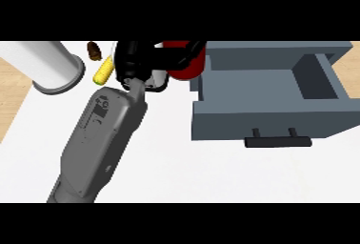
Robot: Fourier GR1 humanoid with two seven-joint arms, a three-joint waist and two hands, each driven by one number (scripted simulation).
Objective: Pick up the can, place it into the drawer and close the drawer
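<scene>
Landmark: the drawer [271, 102], pulled open, grey, bare floor showing inside, black handle at its front.

The can [188, 66], red, is held in the air by the drawer's back-left corner, above the outer wall. One hand [144, 64] is on it — black fingers curled round its left side and top, so most of the can is hidden. Only one forearm [102, 138] shows and it comes in at the lower left, which I read as the left one. The other hand is nowhere in sight.

Step in hand, as I read it: can grasped and lifted, carry to the drawer next.

How to do it well:
- Confirm the fingers wrap the can before carrying; the thumb side is hidden, contact there can't be checked.
- Keep the can up — it is held in the air above the drawer's left edge, and a low sideways drag would catch the rim.
- From above the wall, carry right over the open bay and lower toward its middle, away from the inner partition at the right.
- Let go, pull clear, then push at the handle to close.

Count:
- 1 can
- 1 drawer
- 1 handle, two posts
- 1 white cylinder [45, 64], far left of the drawer
- 1 yellow corn cob [104, 70], between cylinder and hand
- 1 small brown item [94, 50] behind the cob, can't identify
- 1 hand, 1 forearm
</scene>
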